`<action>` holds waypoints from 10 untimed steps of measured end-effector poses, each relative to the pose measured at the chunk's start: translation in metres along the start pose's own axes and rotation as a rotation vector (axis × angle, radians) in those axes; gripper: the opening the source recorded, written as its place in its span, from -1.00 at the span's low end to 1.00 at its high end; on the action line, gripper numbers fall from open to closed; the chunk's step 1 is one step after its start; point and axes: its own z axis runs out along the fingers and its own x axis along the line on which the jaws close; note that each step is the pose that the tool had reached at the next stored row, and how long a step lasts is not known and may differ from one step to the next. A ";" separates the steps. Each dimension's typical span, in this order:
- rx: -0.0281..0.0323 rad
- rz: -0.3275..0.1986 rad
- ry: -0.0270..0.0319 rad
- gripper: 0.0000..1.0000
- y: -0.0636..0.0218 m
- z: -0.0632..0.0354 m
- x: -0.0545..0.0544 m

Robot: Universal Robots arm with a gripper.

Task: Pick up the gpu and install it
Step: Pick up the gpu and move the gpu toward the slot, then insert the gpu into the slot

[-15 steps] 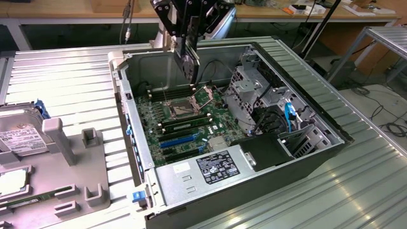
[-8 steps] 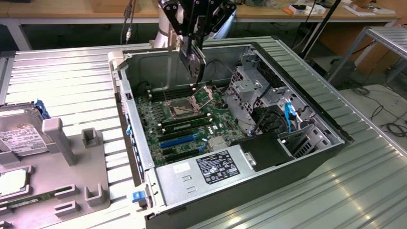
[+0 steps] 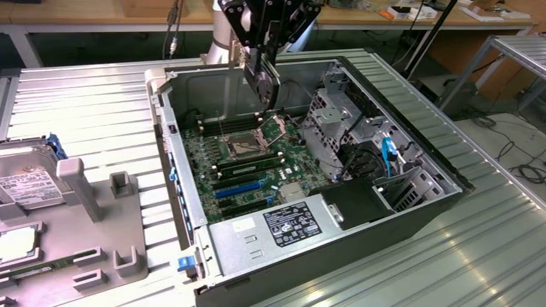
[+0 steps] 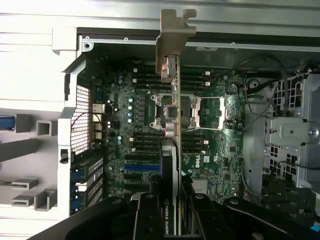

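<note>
Ridged metal worktop (image 3: 426, 256) fills the foreground. On it, at the exterior view's left, stands a grey holder (image 3: 94, 211) with a white-labelled hard drive (image 3: 24, 185) at its left edge. Just beyond lies the open computer case (image 3: 171, 128), resting on its side, with its power supply (image 3: 273, 224) and black label at the near end. Deeper in, the green motherboard (image 3: 256, 163) lies bare, with blue slots (image 3: 239, 187) nearer the power supply and the CPU socket (image 3: 243, 146) farther along. A drive cage (image 3: 341, 121) sits at the exterior view's right. Above the board, over the socket area, the gpu (image 3: 266, 86) hangs on edge in the air, apart from every slot. The gripper (image 3: 260, 64) is over it, jaws closed on the card. In the wrist view the card runs edge-on out from between the black fingers (image 4: 150, 215), with its silver bracket (image 4: 175, 30) at the far end, toward the case wall. Behind the case rises the arm (image 3: 224, 38)
</note>
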 end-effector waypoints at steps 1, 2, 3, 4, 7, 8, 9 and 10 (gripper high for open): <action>0.0000 0.000 0.0000 -0.46 0.0000 0.0000 0.000; 0.0000 0.000 0.0000 -0.46 0.0000 0.0000 0.000; 0.0000 0.000 0.0000 -0.46 0.0000 0.0000 0.000; 0.0000 0.000 0.0000 -0.46 0.0000 0.0000 0.000; 0.0000 0.000 0.0000 -0.46 0.0000 0.0000 0.000; 0.0000 0.000 0.0000 -0.46 0.0000 0.0000 0.000; 0.0000 0.000 0.0000 -0.46 0.0000 0.0000 0.000; 0.0000 0.000 0.0000 -0.46 0.0000 0.0000 0.000</action>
